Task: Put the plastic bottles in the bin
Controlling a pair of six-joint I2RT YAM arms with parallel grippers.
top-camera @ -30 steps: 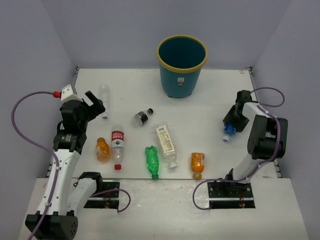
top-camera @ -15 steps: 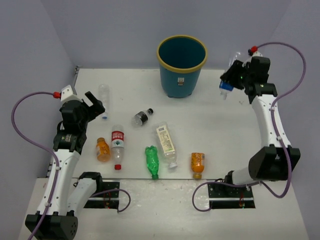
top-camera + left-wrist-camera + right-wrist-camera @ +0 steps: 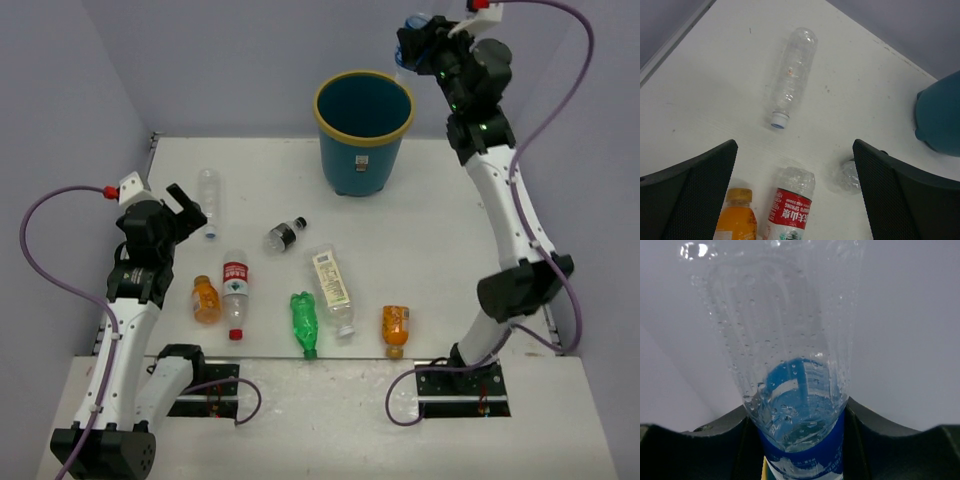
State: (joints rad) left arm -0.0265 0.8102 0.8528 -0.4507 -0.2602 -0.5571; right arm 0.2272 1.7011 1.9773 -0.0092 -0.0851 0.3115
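The teal bin (image 3: pixel 363 130) with a yellow rim stands at the back of the table. My right gripper (image 3: pixel 418 40) is raised high, just right of the bin's rim, shut on a clear bottle with a blue label (image 3: pixel 800 390). My left gripper (image 3: pixel 183 208) is open above the left side; between its fingers in the left wrist view lie a clear bottle (image 3: pixel 790 75), a red-labelled bottle (image 3: pixel 790 205), an orange bottle (image 3: pixel 736 220) and a crumpled clear bottle (image 3: pixel 847 176). On the table also lie a green bottle (image 3: pixel 303 320), a pale-labelled bottle (image 3: pixel 332 288) and a second orange bottle (image 3: pixel 395 328).
The table (image 3: pixel 450 200) is white, with grey walls at the back and sides. The arm bases are bolted at its near edge.
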